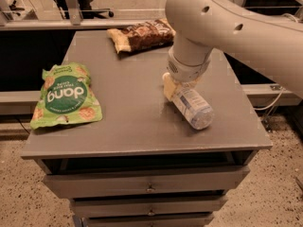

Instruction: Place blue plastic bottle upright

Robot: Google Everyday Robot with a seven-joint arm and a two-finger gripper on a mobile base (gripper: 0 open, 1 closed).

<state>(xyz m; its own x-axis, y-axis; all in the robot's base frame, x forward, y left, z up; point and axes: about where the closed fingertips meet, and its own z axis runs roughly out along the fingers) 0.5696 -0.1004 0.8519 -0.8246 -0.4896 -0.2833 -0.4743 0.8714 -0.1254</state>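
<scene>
The blue plastic bottle lies on its side on the grey table top, right of the middle. Its base points to the front right, and its cap end is hidden under my arm. It is clear plastic with a pale label. My gripper comes down from the big white arm and sits at the bottle's upper, cap end. A cream-coloured part of it rests against the bottle's left side.
A green snack bag lies flat at the table's left side. A brown snack bag lies at the back edge. Drawers sit under the top. The table's right edge is close to the bottle.
</scene>
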